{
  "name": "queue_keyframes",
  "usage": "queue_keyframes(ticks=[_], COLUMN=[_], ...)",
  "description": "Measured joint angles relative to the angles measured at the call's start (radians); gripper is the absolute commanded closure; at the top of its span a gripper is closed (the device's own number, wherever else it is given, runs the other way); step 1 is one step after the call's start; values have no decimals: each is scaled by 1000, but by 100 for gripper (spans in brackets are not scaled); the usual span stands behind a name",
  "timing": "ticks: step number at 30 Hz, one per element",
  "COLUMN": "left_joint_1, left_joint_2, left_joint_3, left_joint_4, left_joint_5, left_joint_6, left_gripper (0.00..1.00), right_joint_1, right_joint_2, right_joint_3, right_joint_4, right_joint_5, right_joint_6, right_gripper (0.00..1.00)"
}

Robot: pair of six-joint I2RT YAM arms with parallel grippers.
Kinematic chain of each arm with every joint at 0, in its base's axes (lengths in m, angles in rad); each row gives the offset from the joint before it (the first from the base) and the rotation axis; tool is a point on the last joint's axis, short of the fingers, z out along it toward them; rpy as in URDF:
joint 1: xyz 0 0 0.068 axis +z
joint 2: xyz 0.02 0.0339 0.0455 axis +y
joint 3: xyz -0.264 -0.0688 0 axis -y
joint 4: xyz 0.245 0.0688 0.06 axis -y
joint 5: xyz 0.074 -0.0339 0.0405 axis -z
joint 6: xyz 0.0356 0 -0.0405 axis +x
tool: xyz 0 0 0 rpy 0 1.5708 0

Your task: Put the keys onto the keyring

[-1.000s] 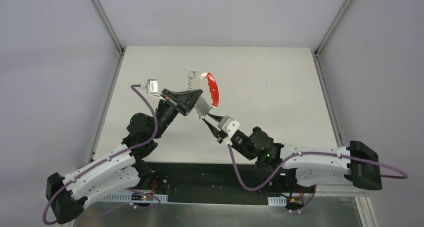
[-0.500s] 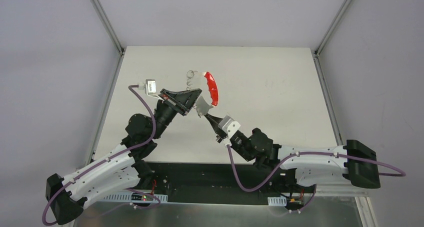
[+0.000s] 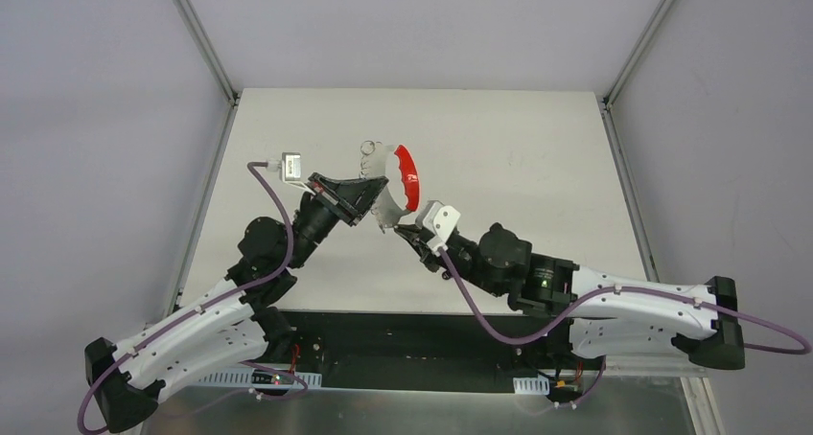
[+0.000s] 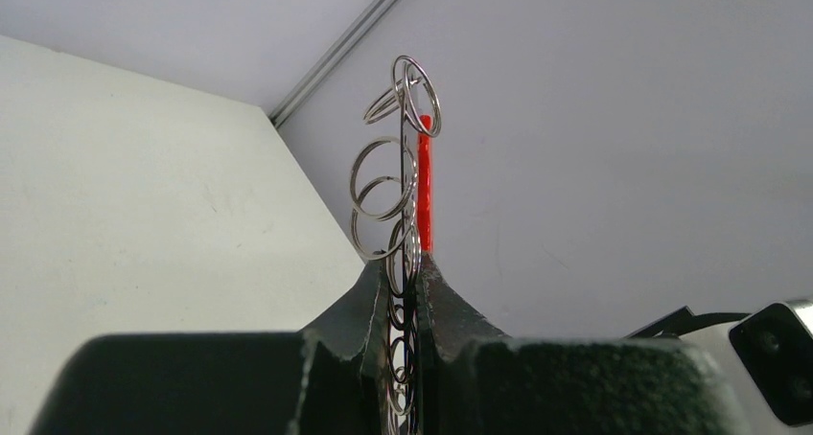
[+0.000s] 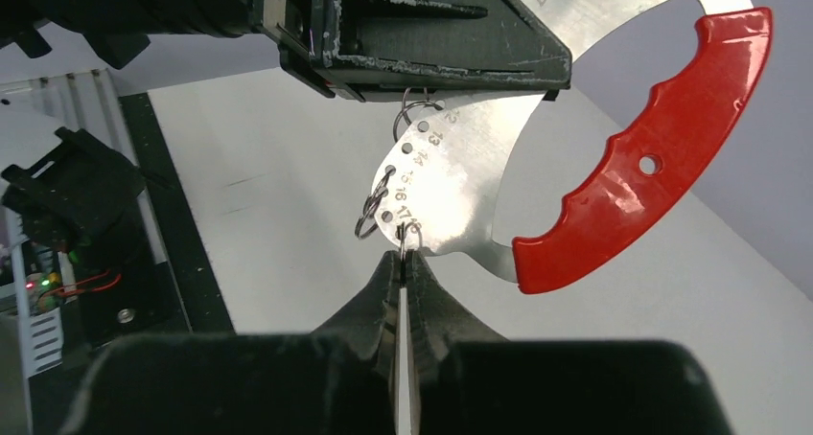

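Numbers 13–17 stamped on keyring [image 5: 470,167].

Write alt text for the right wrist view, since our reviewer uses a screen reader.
The right gripper pinches a thin silver ring, edge-on, at the lower tip of the keyring, a silver plate of numbered holes with a red crescent handle. The black left gripper clamps the plate from above; small wire rings hang from its holes.
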Motion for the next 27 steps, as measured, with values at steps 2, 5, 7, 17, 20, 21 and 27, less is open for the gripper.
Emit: queue_keyframes(ticks=[2, 5, 7, 17, 20, 21, 27], left_joint_1=[0, 0, 0, 0, -1, -1, -6], left_joint_2=[1, 5, 10, 27, 27, 27, 23], left_joint_3=[20, 41, 48, 58, 58, 58, 58], left_joint_4=[-36, -85, -112, -186, -182, -178, -155], left_joint_5=[6, 18, 24, 50, 50, 50, 50], left_joint_6=[-17, -39, -47, -84, -101, -105, -126], left_gripper=[100, 100, 100, 100, 100, 100, 100], right_joint_1=[-10, -32, -51, -68, -68, -68, -67], right_joint_2=[4, 29, 56, 10, -43, -56, -114], right_joint_3=[69, 165, 227, 137, 44, 20, -97], right_joint_4=[-130, -293, -389, -354, -222, -188, 4], right_joint_5=[-33, -87, -119, -145, -145, -145, -146], right_joint_6=[39, 90, 122, 193, 196, 197, 205], right_gripper=[100, 100, 100, 100, 100, 100, 100])
